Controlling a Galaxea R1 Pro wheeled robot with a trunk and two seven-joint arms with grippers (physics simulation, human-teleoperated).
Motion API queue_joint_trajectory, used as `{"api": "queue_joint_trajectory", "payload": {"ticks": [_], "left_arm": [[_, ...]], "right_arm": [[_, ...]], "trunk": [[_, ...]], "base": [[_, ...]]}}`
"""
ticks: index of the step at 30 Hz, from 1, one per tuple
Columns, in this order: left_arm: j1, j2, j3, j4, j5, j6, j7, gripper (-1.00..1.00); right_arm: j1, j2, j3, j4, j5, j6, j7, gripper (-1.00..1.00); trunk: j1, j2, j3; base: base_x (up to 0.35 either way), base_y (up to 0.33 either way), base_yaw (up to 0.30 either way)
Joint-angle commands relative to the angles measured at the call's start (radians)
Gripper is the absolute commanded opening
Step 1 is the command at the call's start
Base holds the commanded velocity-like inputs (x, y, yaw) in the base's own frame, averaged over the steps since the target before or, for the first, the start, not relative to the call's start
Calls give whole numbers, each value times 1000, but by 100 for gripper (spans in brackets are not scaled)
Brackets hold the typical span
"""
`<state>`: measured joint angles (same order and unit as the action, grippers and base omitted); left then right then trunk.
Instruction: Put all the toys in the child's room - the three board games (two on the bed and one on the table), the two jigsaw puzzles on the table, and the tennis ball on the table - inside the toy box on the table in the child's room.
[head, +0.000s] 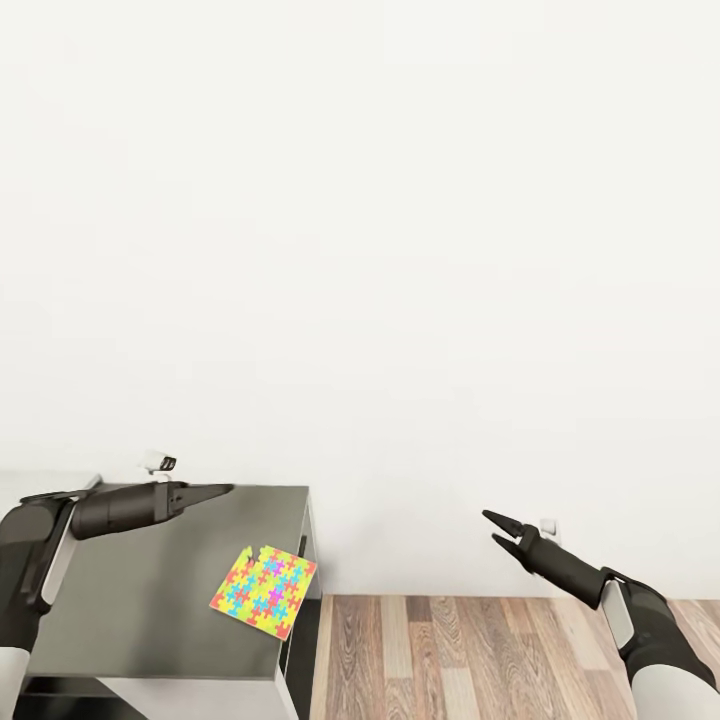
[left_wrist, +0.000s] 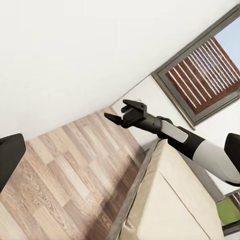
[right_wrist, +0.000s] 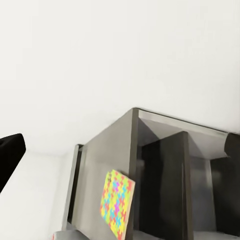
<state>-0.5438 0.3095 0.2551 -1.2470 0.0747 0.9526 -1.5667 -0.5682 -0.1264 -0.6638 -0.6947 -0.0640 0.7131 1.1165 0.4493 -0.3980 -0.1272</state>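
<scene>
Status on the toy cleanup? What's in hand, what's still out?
Nothing visibly done: no toy box in these views. One jigsaw puzzle lies flat on the grey table, near its edge. Left gripper hovers over the table holding nothing, jaws open; right gripper hangs open and empty above the wood floor. Other toys unaccounted for.

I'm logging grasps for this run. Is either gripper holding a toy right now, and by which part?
Nothing is held. The right gripper is open over the floor; the left gripper, also open, hovers above the jigsaw puzzle.
</scene>
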Motion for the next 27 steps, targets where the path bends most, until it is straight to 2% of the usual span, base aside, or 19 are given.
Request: {"api": "queue_joint_trajectory", "payload": {"ticks": [1, 6, 11, 21, 27], "left_arm": [[-1, 1, 0, 0, -1, 11, -4, 100], [-1, 2, 3, 1, 0, 11, -4, 100], [-1, 2, 28, 1, -1, 11, -4, 100], [-1, 3, 34, 1, -1, 11, -4, 100], [-1, 3, 36, 1, -1, 11, -4, 100]], "right_arm": [[-1, 0, -1, 0, -3, -3, 2, 100], [-1, 1, 4, 1, -3, -47, 2, 100], [-1, 1, 5, 1, -3, -57, 2, 100], [-1, 3, 7, 7, -4, -64, -9, 100], [-1, 7, 9, 9, -1, -66, -64, 100]], "trunk": [[1, -2, 0], [4, -9, 3], [24, -44, -11], [62, -114, -42], [85, -156, -61]], "base": [[0, 0, 0], [0, 0, 5], [0, 0, 3], [0, 0, 0], [0, 0, 0]]}}
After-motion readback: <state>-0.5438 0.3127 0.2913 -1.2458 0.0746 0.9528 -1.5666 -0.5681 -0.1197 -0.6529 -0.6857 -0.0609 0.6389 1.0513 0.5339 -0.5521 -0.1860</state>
